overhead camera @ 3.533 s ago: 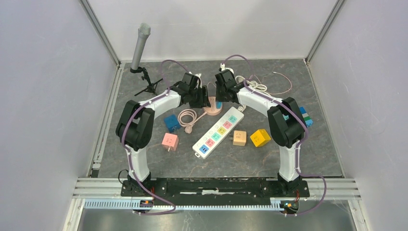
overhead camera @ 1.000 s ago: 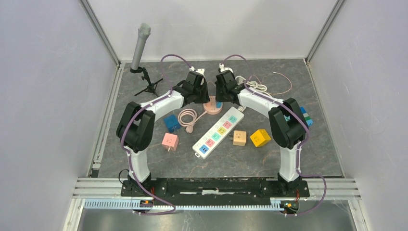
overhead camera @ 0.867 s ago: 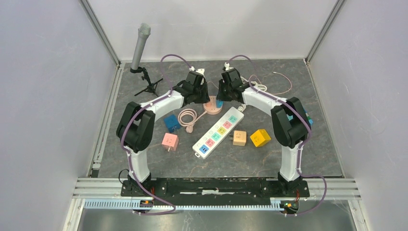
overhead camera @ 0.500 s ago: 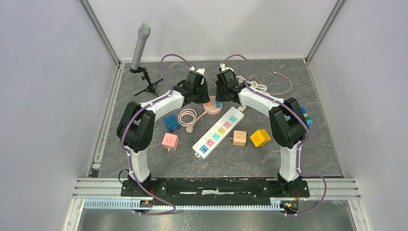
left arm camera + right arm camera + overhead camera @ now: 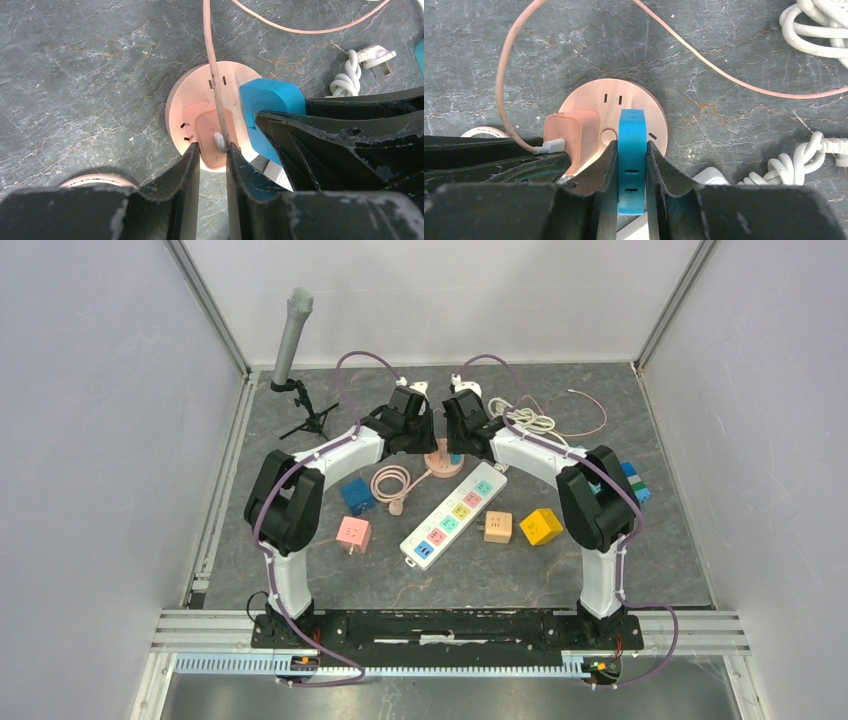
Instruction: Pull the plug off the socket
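Near the middle of the veined grey bench's point(image 5: 600, 570) far edge, a round pink socket point(image 5: 634, 92) carries a flat, smooth blue plug point(image 5: 631, 122), pinched by the right gripper point(image 5: 631, 146). The left gripper point(image 5: 213, 150) pinches the square pink adapter point(image 5: 574, 132). The right wrist has edged leftward; the plug stays seated.

This is a robotics lab, set up as an enclosed test cell. Plain white panels point(image 5: 90, 440) held in aluminium posts point(image 5: 205, 300) wall in a grey stone-patterned tabletop point(image 5: 660, 560). The left arm point(image 5: 335, 450) and right arm point(image 5: 530, 450) are bolted to a slotted aluminium rail point(image 5: 200, 625) at its near edge, with purple cables point(image 5: 362, 354) looped along them. A microphone point(image 5: 293, 335) on a small tripod point(image 5: 308, 418) stands well left of the left jaws. Nearer the bases than both jaws lie a white power strip point(image 5: 455, 510) with coloured outlets, and a pink cube adapter point(image 5: 353, 533), a blue one point(image 5: 357, 494), a tan one point(image 5: 498, 527) and a yellow one point(image 5: 541, 527). A coiled white cord point(image 5: 530, 422) lies just right of the right jaws.
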Controlling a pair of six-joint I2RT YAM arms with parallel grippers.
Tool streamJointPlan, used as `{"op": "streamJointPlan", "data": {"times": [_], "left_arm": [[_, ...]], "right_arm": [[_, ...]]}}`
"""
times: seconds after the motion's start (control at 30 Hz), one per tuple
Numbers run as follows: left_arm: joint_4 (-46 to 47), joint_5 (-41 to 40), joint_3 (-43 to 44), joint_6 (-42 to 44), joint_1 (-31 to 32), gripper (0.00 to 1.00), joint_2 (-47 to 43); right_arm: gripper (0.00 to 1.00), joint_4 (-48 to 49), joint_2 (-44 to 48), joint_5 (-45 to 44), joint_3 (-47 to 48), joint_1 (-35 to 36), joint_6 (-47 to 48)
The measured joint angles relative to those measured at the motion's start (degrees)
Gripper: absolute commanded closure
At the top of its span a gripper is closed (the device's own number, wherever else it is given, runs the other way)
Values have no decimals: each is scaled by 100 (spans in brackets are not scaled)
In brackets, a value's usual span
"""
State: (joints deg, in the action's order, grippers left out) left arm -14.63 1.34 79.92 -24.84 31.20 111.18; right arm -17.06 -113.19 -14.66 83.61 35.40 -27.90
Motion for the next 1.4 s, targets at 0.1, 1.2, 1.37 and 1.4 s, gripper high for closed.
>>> {"op": "streamJointPlan", "data": {"times": [0.1, 1.2, 1.37, 1.4], "left_arm": [[-7, 4, 4, 26, 2, 87, 2], [-1880, 973, 1368, 485, -140, 17, 321], [-1987, 1086, 1388, 492, -140, 15, 251], [-1993, 1084, 1405, 492, -140, 13, 232]], "right_arm": [[100, -76, 0, -15, 50, -50, 2], [99, 367, 2522, 1235, -2573, -2625, -70], [94, 579, 2702, 1838, -3427, -2938, -170], [91, 643, 2702, 1974, -3563, -2977, -195]]}}
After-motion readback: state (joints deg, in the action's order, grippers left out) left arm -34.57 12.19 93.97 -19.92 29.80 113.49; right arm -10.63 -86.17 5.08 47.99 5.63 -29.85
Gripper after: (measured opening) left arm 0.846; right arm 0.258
